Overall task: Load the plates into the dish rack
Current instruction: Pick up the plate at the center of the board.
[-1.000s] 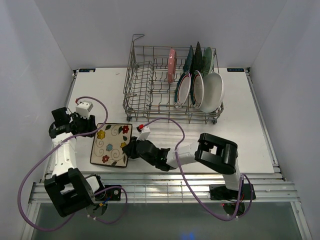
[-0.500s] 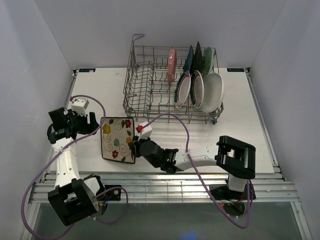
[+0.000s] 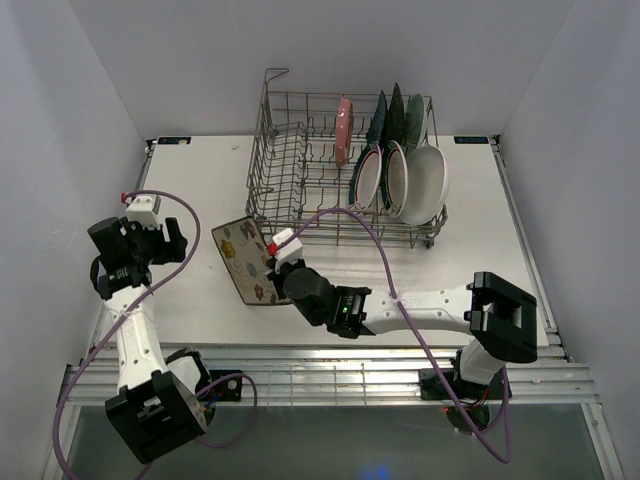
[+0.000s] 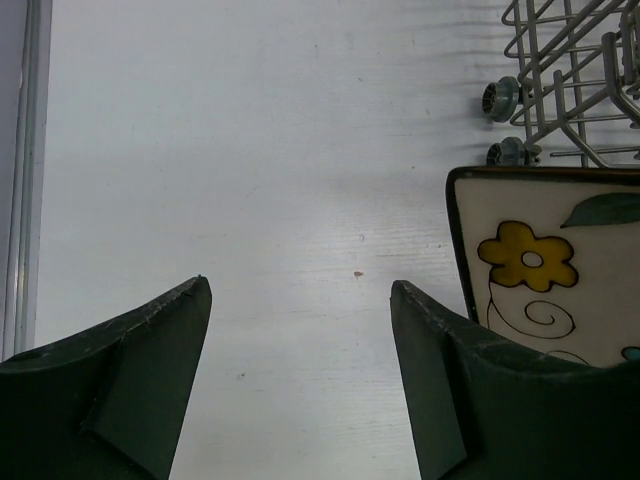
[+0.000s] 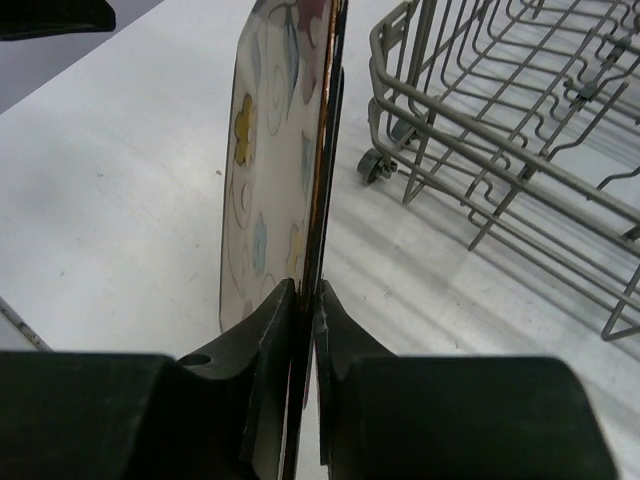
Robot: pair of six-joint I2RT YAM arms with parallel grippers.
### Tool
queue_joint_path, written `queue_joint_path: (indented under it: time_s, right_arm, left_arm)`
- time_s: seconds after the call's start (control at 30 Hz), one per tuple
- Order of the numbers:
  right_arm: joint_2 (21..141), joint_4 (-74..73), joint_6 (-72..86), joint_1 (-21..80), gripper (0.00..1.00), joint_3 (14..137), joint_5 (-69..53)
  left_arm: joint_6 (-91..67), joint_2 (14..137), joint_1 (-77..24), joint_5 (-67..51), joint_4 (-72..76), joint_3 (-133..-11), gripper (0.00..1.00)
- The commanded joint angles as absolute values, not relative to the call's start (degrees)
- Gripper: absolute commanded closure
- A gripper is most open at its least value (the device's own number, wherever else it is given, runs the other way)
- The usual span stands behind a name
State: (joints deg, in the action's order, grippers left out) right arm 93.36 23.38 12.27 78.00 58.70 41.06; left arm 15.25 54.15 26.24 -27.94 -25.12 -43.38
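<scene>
My right gripper (image 3: pixel 268 270) is shut on the edge of the cream floral square plate (image 3: pixel 244 256) and holds it tilted up on edge above the table, in front of the dish rack's left corner. The right wrist view shows the plate (image 5: pixel 275 160) edge-on between the jaws (image 5: pixel 306 290). The grey wire dish rack (image 3: pixel 300 160) stands at the back with several plates (image 3: pixel 400 175) upright in its right half. My left gripper (image 3: pixel 170 240) is open and empty at the far left; its view shows the plate (image 4: pixel 550 270) to its right.
The rack's left half has bare tines. Rack feet and wires show in the left wrist view (image 4: pixel 505 100) and in the right wrist view (image 5: pixel 470 130). White walls close in the table on three sides. Purple cables loop around both arms.
My right gripper has raised the floral plate from flat on the table to tilted on edge and moved it toward the rack. My left arm has risen a little at the far left.
</scene>
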Motion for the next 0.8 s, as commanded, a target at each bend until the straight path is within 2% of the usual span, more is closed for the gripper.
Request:
queue_joint_path:
  time_s: [0.0,0.23,0.77]
  right_arm:
    - [89.12,26.99,4.93,78.05,0.92,64.51,43.33]
    - [87.37,23.91,1.23,78.05,0.92,69.87,43.33]
    - [85.61,19.43,-5.36,78.05,0.92,78.75,44.30]
  left_arm:
    - [13.27,52.65,26.89,-27.42,-22.33,-42.19,0.17]
    - [12.48,51.51,27.07,-23.30,-17.41,-40.35,0.17]
    - [12.22,51.33,28.04,-23.91,-17.40,-40.69,0.17]
